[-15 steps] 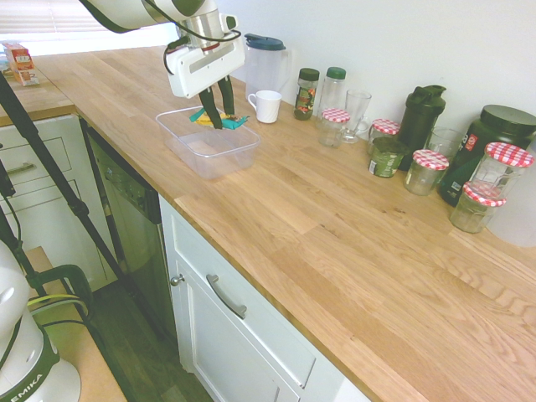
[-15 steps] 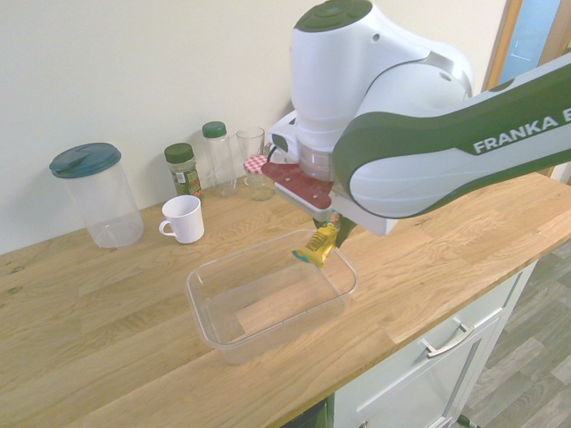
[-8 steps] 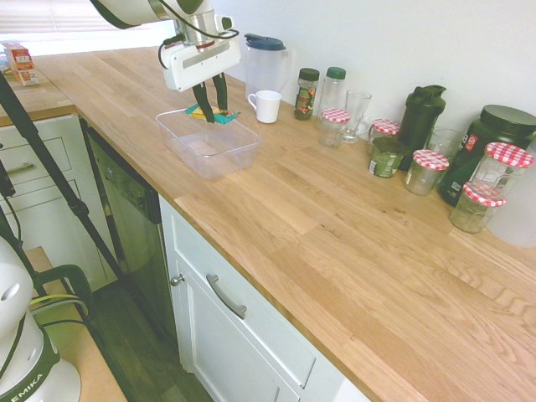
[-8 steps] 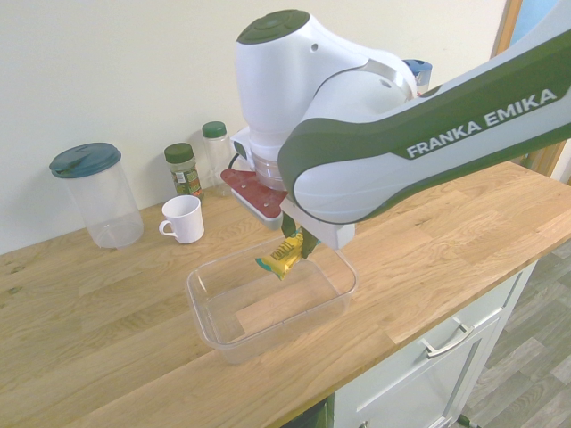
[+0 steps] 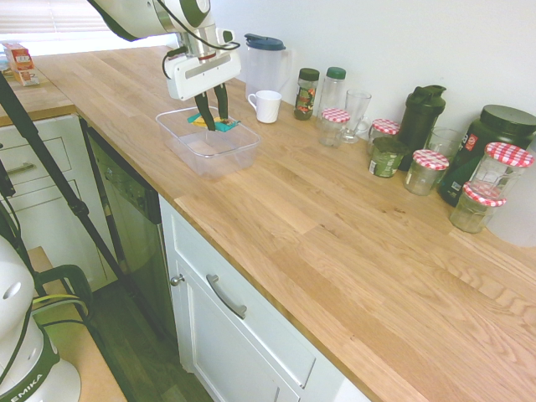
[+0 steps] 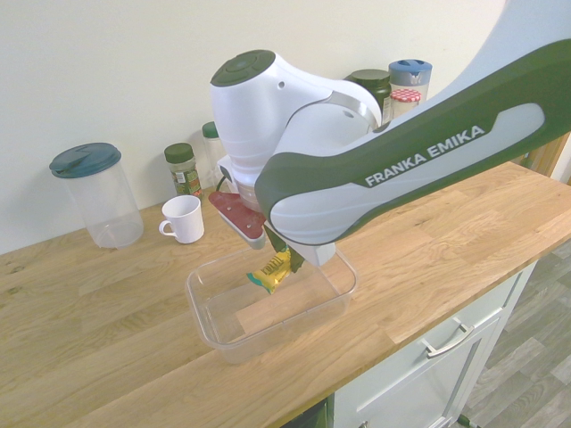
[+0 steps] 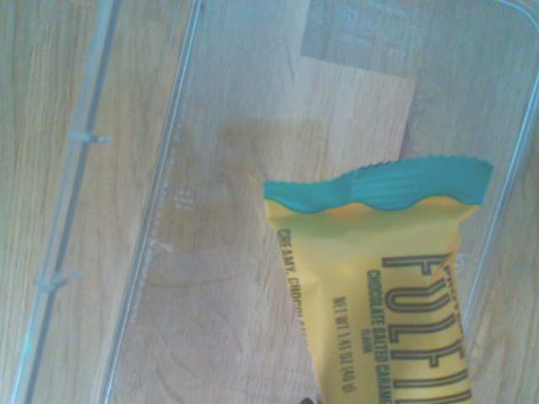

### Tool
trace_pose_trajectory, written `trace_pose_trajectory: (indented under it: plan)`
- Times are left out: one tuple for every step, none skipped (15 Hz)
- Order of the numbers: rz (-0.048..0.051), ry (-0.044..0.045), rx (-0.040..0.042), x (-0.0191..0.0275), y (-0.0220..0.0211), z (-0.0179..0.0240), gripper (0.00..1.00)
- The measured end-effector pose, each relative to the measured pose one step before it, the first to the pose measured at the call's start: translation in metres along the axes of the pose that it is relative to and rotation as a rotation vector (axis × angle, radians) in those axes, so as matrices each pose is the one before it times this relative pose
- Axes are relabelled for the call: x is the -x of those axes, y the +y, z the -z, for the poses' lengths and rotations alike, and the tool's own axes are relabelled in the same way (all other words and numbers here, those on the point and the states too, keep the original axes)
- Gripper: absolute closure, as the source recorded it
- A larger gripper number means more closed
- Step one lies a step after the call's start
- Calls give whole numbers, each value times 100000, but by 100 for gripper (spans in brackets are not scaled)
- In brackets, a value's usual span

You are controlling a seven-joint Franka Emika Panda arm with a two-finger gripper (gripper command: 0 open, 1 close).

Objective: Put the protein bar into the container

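The protein bar [image 5: 215,124], yellow with teal ends, hangs tilted inside the mouth of the container [image 5: 186,149], a clear shallow plastic tub on the wooden counter. My gripper [image 5: 213,115] is shut on the bar's upper part, with its dark fingers reaching down over the tub. In the second exterior view the protein bar [image 6: 270,270] sits just below the tub's rim, above the floor of the container [image 6: 226,334], under my gripper [image 6: 281,254]. The wrist view shows the protein bar [image 7: 387,295] over the clear bottom of the container [image 7: 236,185].
Behind the tub stand a white mug [image 5: 267,105], a clear pitcher with a dark lid [image 5: 265,64] and spice bottles [image 5: 306,92]. Jars with red-checked lids [image 5: 427,171] and dark bottles line the wall to the right. The counter's front edge [image 5: 193,219] drops to white cabinets.
My gripper carried the bar from the tub's far right rim toward its middle and lowered it into the tub's mouth. The grip stayed shut.
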State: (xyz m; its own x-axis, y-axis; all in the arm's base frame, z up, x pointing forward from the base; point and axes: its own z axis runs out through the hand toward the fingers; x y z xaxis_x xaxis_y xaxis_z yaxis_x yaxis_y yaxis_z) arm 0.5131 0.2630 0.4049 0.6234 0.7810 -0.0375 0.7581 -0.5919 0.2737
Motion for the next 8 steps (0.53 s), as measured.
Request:
trace_pose_trajectory:
  plan:
    - [-514, -305, 336, -408, -146, -327, 0]
    - [-542, -272, 290, -249, -162, -256, 0]
    - [-247, 26, -188, -251, -245, -129, 0]
    - [-168, 296, -51, -273, -202, 60, 0]
    - [-52, 364, 104, -149, -70, 166, 0]
    - [-44, 351, 96, -134, 8, 153, 0]
    - [-154, 227, 31, -118, -9, 79, 0]
    - [-136, 149, 37, -57, 42, 56, 0]
